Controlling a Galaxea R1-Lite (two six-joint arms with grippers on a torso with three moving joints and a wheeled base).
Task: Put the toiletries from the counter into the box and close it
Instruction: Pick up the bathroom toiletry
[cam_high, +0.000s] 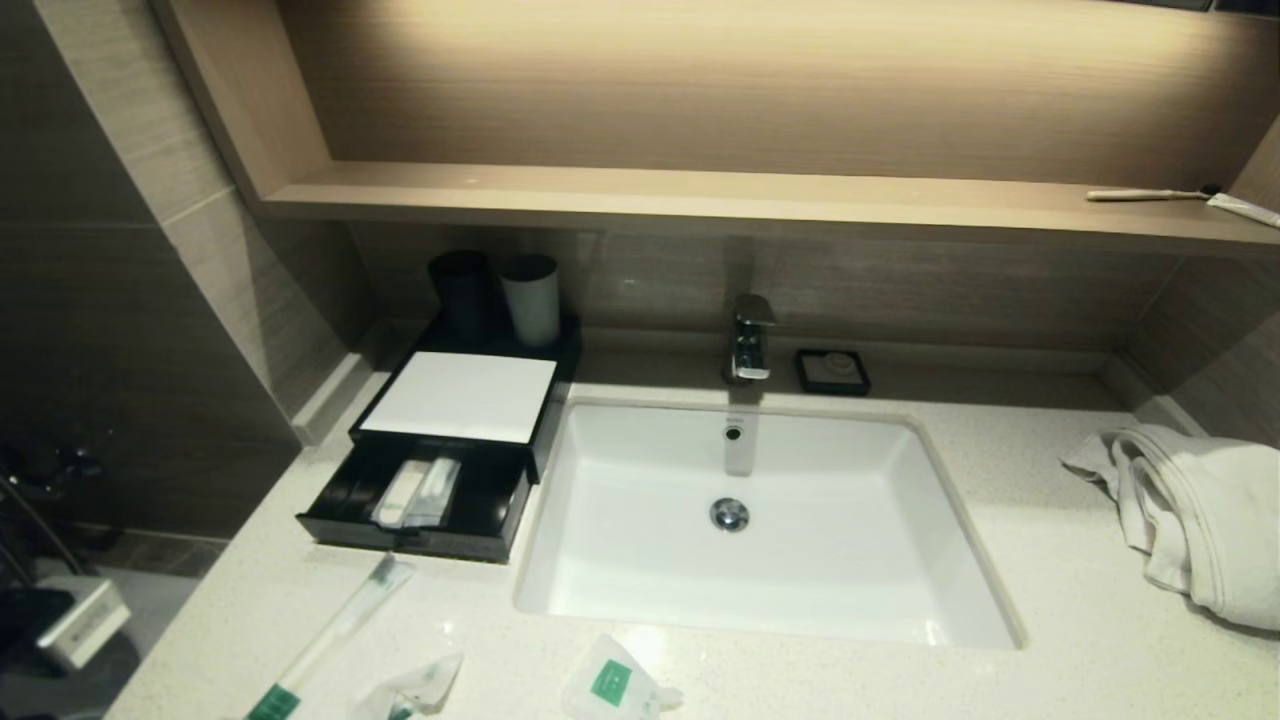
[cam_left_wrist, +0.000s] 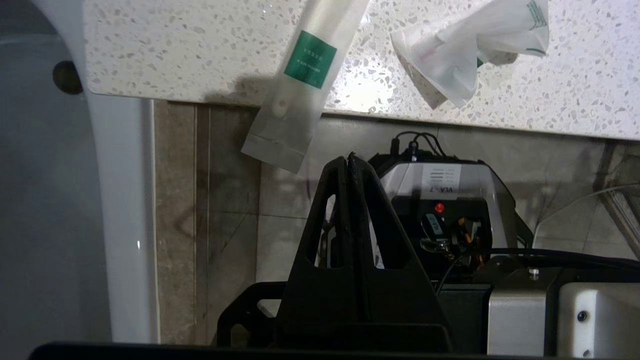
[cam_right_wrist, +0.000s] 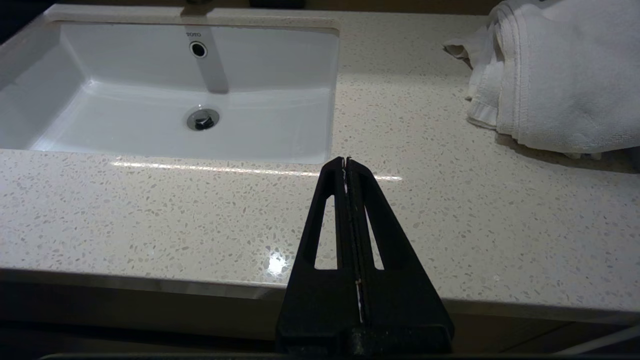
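Observation:
The black box (cam_high: 340, 515) with a white top panel stands left of the basin, its drawer pulled out with white packets (cam_high: 420, 492) inside. On the speckled counter (cam_high: 1000, 560) near the front edge lie the toiletries: a long toothbrush packet (cam_high: 330, 640) and two small green-labelled sachets (cam_high: 410, 690) (cam_high: 615, 685). Neither gripper shows in the head view. My left gripper (cam_left_wrist: 348, 157) is shut and empty, in front of the counter's front edge, where the toothbrush packet (cam_left_wrist: 305, 75) overhangs beside one sachet (cam_left_wrist: 470, 45). My right gripper (cam_right_wrist: 346, 161) is shut and empty over the counter's front edge.
The white basin (cam_high: 600, 600) with a tap (cam_high: 750, 340) fills the middle. A white towel (cam_high: 1200, 510) lies at the right. Two cups (cam_high: 500, 295) stand behind the box, and a black soap dish (cam_high: 832, 370) beside the tap. A wooden ledge (cam_high: 700, 195) runs above.

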